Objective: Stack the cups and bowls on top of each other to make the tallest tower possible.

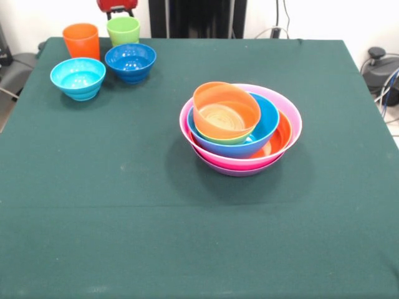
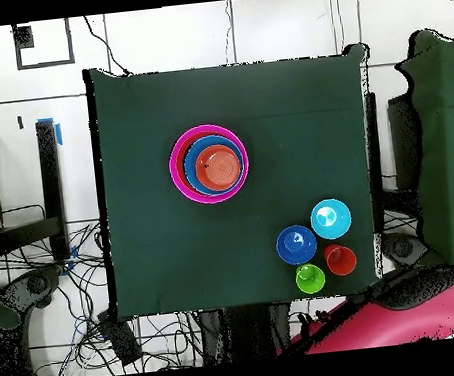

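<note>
The tower (image 1: pixel 240 128) (image 2: pixel 210 165) stands right of the table's middle. A purple bowl (image 1: pixel 240 171) is lowest, with a pink bowl (image 1: pixel 293 115), a large orange bowl (image 1: pixel 282 134) and a blue bowl (image 1: pixel 269 118) nested in it. A lime green rim (image 1: pixel 234 141) shows under the tilted small orange bowl (image 1: pixel 225 111) on top. At the far left corner stand an orange cup (image 1: pixel 81 41) (image 2: pixel 340 260) and a lime green cup (image 1: pixel 123 30) (image 2: pixel 310 278). Before them sit a light blue bowl (image 1: pixel 78 78) (image 2: pixel 331 218) and a dark blue bowl (image 1: pixel 130 61) (image 2: pixel 296 244). My gripper (image 1: pixel 116 7) shows at the top edge, above the lime green cup.
The table wears a dark green cloth (image 1: pixel 124 205) (image 2: pixel 135 135). My red arm (image 2: pixel 424 306) lies off the table's edge in the overhead view. Cables and stands (image 2: pixel 37 256) surround the table.
</note>
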`<state>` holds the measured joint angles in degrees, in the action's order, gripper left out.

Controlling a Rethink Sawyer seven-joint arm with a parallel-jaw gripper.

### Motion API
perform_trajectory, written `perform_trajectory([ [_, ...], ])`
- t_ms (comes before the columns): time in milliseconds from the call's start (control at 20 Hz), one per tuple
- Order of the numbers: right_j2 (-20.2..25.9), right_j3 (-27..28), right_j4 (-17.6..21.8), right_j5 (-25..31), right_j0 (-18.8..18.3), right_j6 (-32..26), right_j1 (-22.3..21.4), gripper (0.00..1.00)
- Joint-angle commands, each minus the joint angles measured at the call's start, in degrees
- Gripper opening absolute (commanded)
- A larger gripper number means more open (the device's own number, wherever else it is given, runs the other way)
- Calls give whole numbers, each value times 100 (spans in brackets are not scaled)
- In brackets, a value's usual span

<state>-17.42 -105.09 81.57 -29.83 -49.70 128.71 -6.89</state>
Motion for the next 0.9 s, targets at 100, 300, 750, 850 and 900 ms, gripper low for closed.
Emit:
perform_trajectory([
  [100,790,1370,1355,254,913,2499,208,100],
  [300,664,1645,1649,64,1158,2897,350,100],
  [750,700,1839,1563,-45,1077,2934,563,100],
  [850,709,1864,1533,-56,1064,2919,588,100],
  [900,713,1873,1512,-58,1061,2909,594,100],
])
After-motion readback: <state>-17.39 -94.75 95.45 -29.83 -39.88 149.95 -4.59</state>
